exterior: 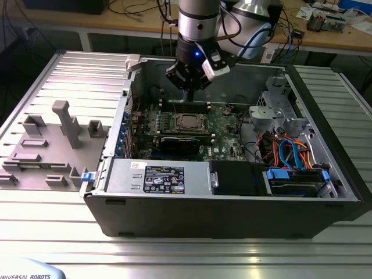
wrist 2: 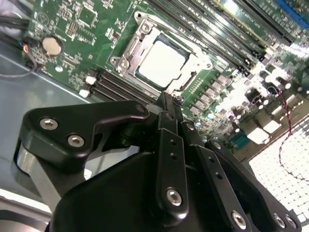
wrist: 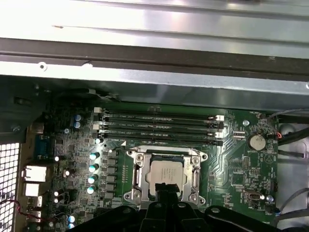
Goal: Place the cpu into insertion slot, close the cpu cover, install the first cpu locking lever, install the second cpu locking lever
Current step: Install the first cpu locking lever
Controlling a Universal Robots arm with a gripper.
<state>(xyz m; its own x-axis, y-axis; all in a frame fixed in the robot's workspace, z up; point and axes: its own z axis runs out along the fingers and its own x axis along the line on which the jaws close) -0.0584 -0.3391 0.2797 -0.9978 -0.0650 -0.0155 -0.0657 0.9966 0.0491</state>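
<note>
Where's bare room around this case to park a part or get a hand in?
Free: the ribbed table on the camera side of the case, and the patch beyond the grey fixture tray at the exterior view's left. Crowded inside: the gripper hangs at the insertion slot with the cpu in it, memory slots alongside, cables by the drive cage.

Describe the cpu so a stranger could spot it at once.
Inside the open computer case, look at the green circuit board, beside the long black memory slots. The cpu is the flat square chip sitting in the silver metal frame; its plain pale metal top is unlike anything nearby.
</note>
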